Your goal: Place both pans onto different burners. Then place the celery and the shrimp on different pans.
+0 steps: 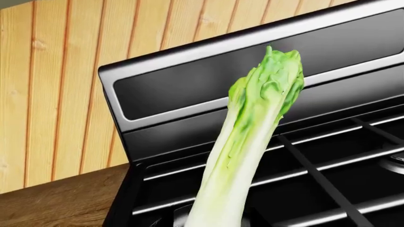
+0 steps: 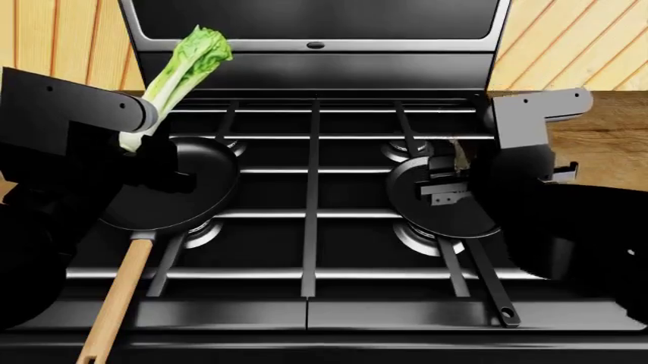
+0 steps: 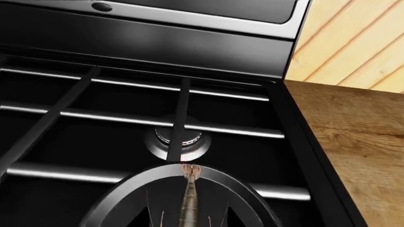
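Note:
The celery (image 2: 182, 68) sticks up tilted from my left gripper (image 2: 136, 144), which is shut on its white stalk, above the far-left rim of the wooden-handled pan (image 2: 197, 193). That pan rests on the front-left burner (image 2: 202, 231). The left wrist view shows the celery (image 1: 252, 127) over the stove grates. The black-handled pan (image 2: 456, 216) sits on the front-right burner (image 2: 420, 239). My right gripper (image 2: 445, 186) hovers over it, shut on the shrimp (image 3: 189, 201), whose tail reaches the rim of the pan (image 3: 120, 201). My own dark fingertips show at the bottom edge in both wrist views.
The black stove (image 2: 314, 303) has bar grates and a raised back panel (image 2: 314, 45). A free back-right burner (image 3: 177, 139) lies just beyond the right pan. Wooden counter (image 2: 597, 152) flanks the stove at the right, and plank wall (image 1: 57, 85) stands behind.

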Robot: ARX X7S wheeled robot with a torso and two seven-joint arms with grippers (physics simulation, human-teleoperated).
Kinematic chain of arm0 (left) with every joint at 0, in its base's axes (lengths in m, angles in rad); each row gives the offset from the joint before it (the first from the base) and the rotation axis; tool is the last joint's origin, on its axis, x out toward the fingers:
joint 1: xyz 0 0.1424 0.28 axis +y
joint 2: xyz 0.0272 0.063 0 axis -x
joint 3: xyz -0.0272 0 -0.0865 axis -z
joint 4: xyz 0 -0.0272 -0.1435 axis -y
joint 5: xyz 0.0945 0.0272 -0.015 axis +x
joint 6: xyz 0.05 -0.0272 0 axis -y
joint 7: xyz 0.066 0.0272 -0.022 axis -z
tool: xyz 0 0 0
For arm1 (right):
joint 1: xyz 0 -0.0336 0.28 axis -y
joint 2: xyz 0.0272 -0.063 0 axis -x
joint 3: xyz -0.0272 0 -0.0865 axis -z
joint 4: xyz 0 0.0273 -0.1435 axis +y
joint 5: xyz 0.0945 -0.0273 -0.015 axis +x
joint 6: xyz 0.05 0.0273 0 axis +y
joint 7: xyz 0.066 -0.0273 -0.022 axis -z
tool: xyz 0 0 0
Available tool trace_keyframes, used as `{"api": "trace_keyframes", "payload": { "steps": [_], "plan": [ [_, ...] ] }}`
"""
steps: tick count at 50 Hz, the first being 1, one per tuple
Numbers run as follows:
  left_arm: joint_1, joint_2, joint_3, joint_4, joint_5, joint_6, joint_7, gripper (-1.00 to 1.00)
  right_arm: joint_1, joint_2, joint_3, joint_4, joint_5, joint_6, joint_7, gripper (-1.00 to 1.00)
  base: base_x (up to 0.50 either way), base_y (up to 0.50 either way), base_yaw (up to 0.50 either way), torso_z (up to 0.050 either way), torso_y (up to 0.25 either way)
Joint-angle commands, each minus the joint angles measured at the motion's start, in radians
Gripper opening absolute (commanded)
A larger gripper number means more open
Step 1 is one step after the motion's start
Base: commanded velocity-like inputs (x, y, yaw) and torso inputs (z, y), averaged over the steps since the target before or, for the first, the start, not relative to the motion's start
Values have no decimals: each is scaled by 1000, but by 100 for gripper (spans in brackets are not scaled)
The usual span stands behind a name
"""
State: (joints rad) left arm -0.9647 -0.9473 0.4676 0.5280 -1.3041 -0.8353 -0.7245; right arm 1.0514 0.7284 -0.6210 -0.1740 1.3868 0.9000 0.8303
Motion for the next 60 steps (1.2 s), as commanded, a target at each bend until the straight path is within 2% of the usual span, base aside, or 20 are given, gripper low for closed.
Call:
{"api": "trace_keyframes", "payload": {
  "steps": [1,36,37,60],
  "plan": [
    [-2,-1,-7,-1,3,5,-9,-100,-30,34,17,-58,19,3,23,-100,0,0,0,0,0],
    [10,-12,-13,-4,6,16,-8,-100,-61,15,-13,-44,-9,-13,-7,-100,0,0,0,0,0],
    [10,-12,-13,-4,6,16,-9,-100,-59,15,-12,-44,-9,-13,-7,100,0,0,0,0,0],
    [36,-16,-10,-7,13,25,-11,-100,14,60,53,-141,71,1,56,100,0,0,0,0,0]
  ]
}}
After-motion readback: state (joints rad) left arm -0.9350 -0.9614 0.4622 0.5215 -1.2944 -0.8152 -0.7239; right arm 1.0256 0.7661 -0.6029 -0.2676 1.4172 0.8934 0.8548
